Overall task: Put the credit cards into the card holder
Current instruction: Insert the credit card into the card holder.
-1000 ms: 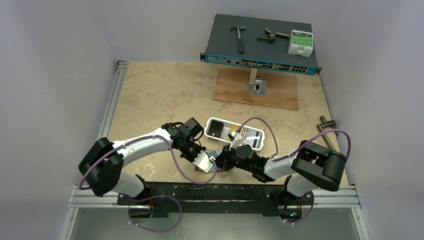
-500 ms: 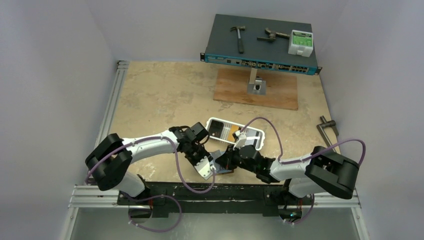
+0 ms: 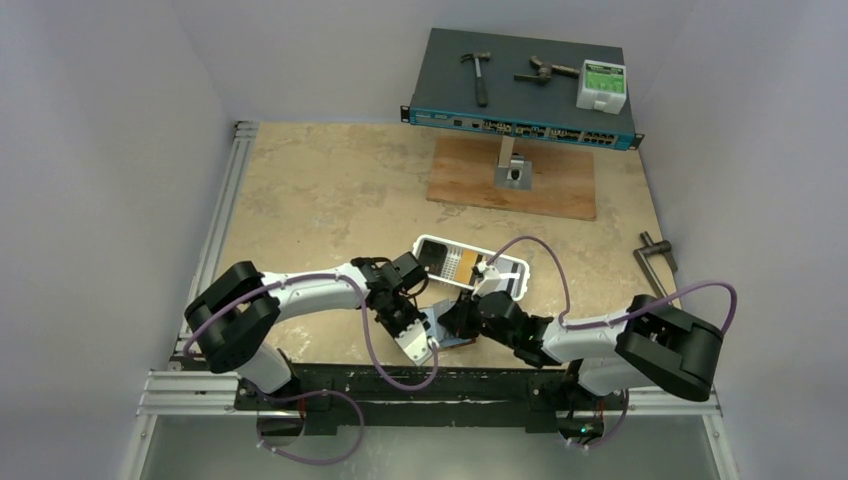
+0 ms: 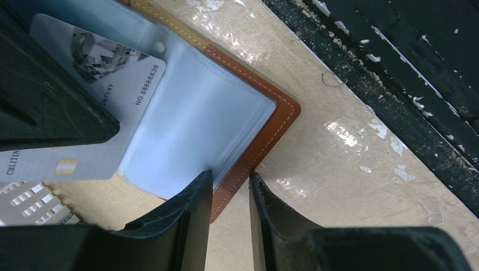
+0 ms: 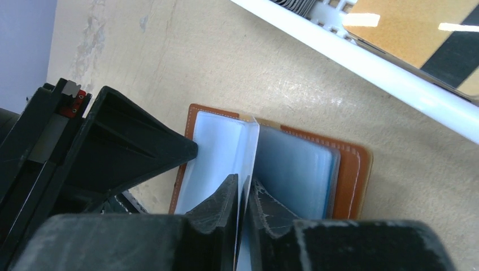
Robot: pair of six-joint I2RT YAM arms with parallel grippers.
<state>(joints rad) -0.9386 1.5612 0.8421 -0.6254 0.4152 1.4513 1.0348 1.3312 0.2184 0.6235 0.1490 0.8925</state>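
Note:
The card holder (image 3: 449,337) lies open near the table's front edge, brown leather (image 4: 265,130) with pale blue sleeves (image 5: 294,169). My right gripper (image 5: 244,180) is shut on a white-grey credit card (image 4: 124,79), whose far end sits at the sleeves. The card shows edge-on (image 5: 249,147) between the two halves. My left gripper (image 4: 230,175) is open and straddles the holder's leather corner, one finger on a sleeve, the other over the table. More credit cards, black (image 3: 432,258) and orange (image 5: 418,28), stand in the white tray.
The white slotted tray (image 3: 505,266) lies just behind the holder. A black metal rail (image 4: 395,73) runs along the table's near edge, close to the holder. Further back stand a wooden board (image 3: 512,180) and a network switch (image 3: 520,90) with tools on it.
My left gripper has gone from nearly shut to open and slid toward the near edge along the holder's corner. The right gripper stays shut on the card and has shifted slightly right.

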